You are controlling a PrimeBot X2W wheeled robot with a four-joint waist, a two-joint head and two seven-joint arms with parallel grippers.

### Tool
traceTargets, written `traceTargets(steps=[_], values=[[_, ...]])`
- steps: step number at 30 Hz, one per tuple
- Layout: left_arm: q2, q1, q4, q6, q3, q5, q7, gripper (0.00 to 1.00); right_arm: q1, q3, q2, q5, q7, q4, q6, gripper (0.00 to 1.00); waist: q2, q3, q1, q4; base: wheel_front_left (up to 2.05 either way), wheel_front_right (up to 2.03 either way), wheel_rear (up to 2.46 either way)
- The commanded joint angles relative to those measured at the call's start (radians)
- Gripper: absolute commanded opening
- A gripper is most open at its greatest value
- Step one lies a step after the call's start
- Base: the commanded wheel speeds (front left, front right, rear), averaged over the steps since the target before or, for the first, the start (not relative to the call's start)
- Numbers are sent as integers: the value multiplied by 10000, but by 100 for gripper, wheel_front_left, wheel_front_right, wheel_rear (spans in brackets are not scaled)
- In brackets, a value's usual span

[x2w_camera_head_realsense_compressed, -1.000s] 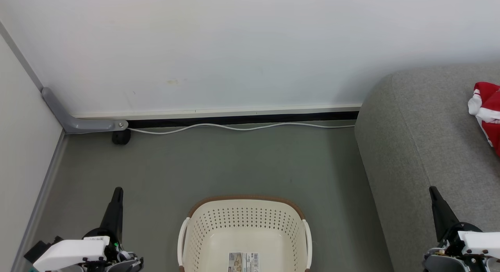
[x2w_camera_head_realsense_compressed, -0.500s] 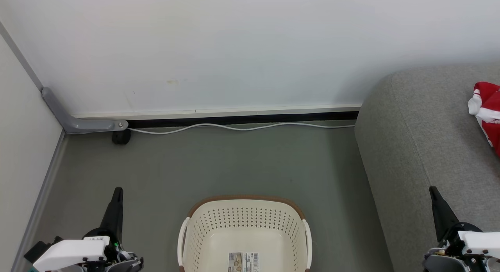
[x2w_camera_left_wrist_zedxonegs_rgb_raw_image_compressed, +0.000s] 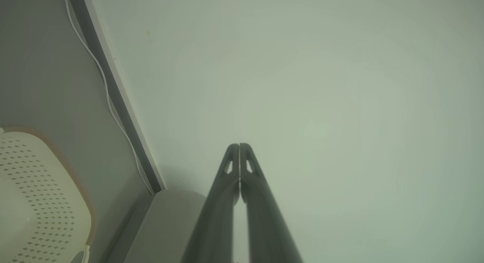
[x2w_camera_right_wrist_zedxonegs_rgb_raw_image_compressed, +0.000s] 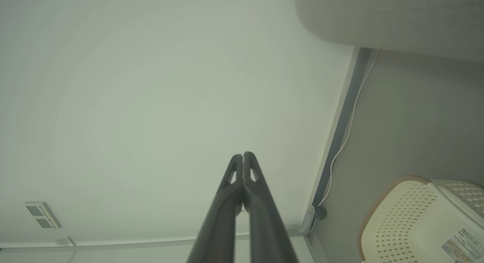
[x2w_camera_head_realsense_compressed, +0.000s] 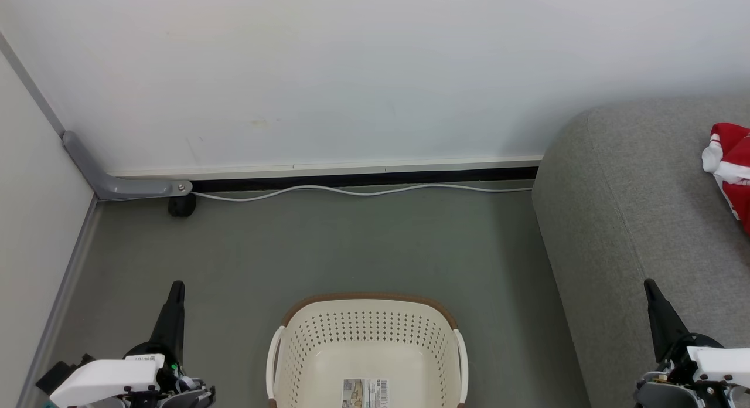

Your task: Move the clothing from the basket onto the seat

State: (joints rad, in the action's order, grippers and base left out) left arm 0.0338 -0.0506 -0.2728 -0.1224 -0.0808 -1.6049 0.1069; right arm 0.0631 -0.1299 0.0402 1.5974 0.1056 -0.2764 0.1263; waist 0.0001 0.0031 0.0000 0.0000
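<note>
Left gripper (x2w_camera_head_realsense_compressed: 175,289) and right gripper (x2w_camera_head_realsense_compressed: 650,288): fingers pressed together, holding nothing, parked at 7 and 5 o'clock in the head view. Nothing has moved over the last second. Basket (x2w_camera_head_realsense_compressed: 366,298), 6 o'clock: visible bottom bare except its label (x2w_camera_head_realsense_compressed: 365,392). Clothing (x2w_camera_head_realsense_compressed: 732,176) lies on the seat (x2w_camera_head_realsense_compressed: 633,197), 3 o'clock. Judgement: transfer appears complete.
</note>
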Motion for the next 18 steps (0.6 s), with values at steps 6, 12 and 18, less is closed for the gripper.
traceTargets(steps=[6,12,18], values=[[164,-575,275,-83,-330,-38,63,0,448,157,105,108,80,316,44,0,-1,0,0,0,0,0,0],[164,-575,275,-83,-329,-38,63,0,448,156,105,108,81,316,44,0,-1,0,0,0,0,0,0],[164,-575,275,-83,-329,-38,63,0,448,155,104,107,81,316,44,0,-1,0,0,0,0,0,0]])
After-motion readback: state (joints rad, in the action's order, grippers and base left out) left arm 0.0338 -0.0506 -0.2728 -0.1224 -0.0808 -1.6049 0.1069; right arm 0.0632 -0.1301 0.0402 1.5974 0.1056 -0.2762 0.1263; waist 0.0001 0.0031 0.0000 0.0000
